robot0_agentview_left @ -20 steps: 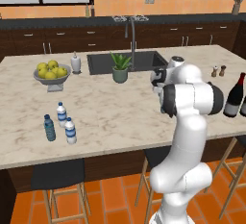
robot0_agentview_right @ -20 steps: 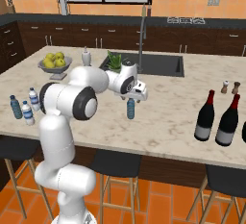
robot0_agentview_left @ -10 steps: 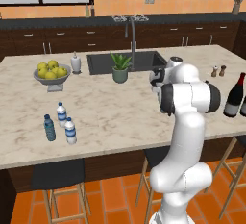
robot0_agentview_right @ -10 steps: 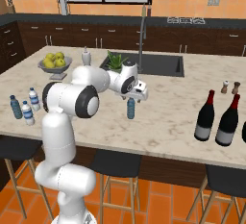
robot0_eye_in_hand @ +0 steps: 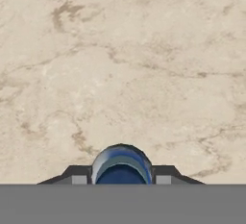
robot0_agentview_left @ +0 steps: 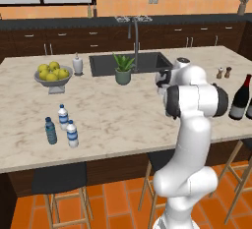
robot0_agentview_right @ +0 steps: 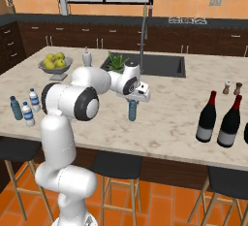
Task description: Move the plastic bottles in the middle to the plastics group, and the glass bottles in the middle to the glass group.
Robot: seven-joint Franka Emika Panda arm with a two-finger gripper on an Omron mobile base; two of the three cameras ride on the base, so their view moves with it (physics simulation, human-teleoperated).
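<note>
Gripper (robot0_agentview_right: 133, 100): two dark fingers closed against the round neck of a blue-tinted bottle (robot0_agentview_right: 132, 111), pointing straight down; in the hand view each finger (robot0_eye_in_hand: 77, 174) sits tight on one side of the bottle's domed blue cap (robot0_eye_in_hand: 121, 166).

Blue-tinted bottle: small, translucent plastic, upright at mid-counter, in front of the sink; whether its base touches the stone cannot be told.

Counter (robot0_agentview_left: 123, 120): beige marble, veined, matte, with a square-cut edge.

Plastics group (robot0_agentview_left: 61, 127): three small water bottles, standing close together near the counter's left front edge; one blue-tinted, two whitish with blue caps and blue labels.

Glass group (robot0_agentview_right: 220, 121): tall, near-black wine bottles with slim necks, reddish tops and pale labels, side by side at the counter's right end, well apart from the gripper.

Sink (robot0_agentview_left: 130, 63): dark rectangular basin, with a thin curved tap at its front rim.

Plant (robot0_agentview_left: 123, 70): spiky green leaves, in a grey round pot, at the sink's front rim.

Fruit bowl (robot0_agentview_left: 53, 74): grey footed bowl with yellow-green fruit.

Dispenser (robot0_agentview_left: 77, 65): white, rounded, beside the bowl.

Shakers (robot0_agentview_right: 232, 88): two small ones, behind the wine bottles.
</note>
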